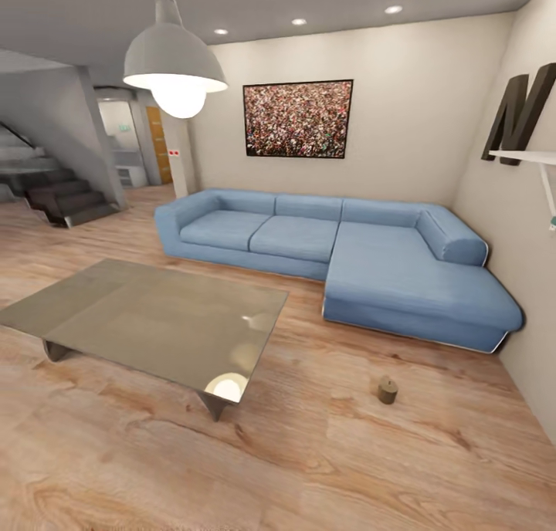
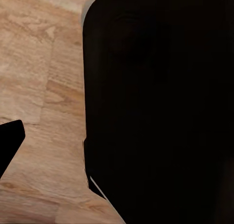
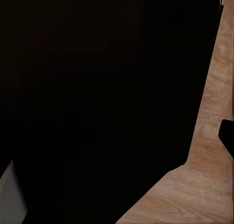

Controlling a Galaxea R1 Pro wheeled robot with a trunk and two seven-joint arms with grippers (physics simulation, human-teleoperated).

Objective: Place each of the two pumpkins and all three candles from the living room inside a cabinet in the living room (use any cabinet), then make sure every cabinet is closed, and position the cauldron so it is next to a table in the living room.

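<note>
One stubby cylinder, a candle [image 1: 388, 390] that looks dull tan here, stands upright on the wood floor in the head view, between the coffee table [image 1: 139, 315] and the sofa's chaise end. The pumpkins, the other candles, the cabinet and the cauldron are out of view. In the left wrist view a black fingertip [image 2: 9, 141] pokes in at the edge over the floor, beside the robot's dark body [image 2: 161, 107]. The right wrist view has a similar black tip [image 3: 227, 136] beside a dark bulk [image 3: 97, 87]. Neither view reveals how the jaws stand.
A low glossy rectangular coffee table stands at the left front. A blue L-shaped sofa [image 1: 340, 245] runs along the back wall and right side. A white pendant lamp [image 1: 174, 64] hangs over the table. Stairs [image 1: 62, 195] rise at far left; a wall shelf [image 1: 533, 157] juts out at right.
</note>
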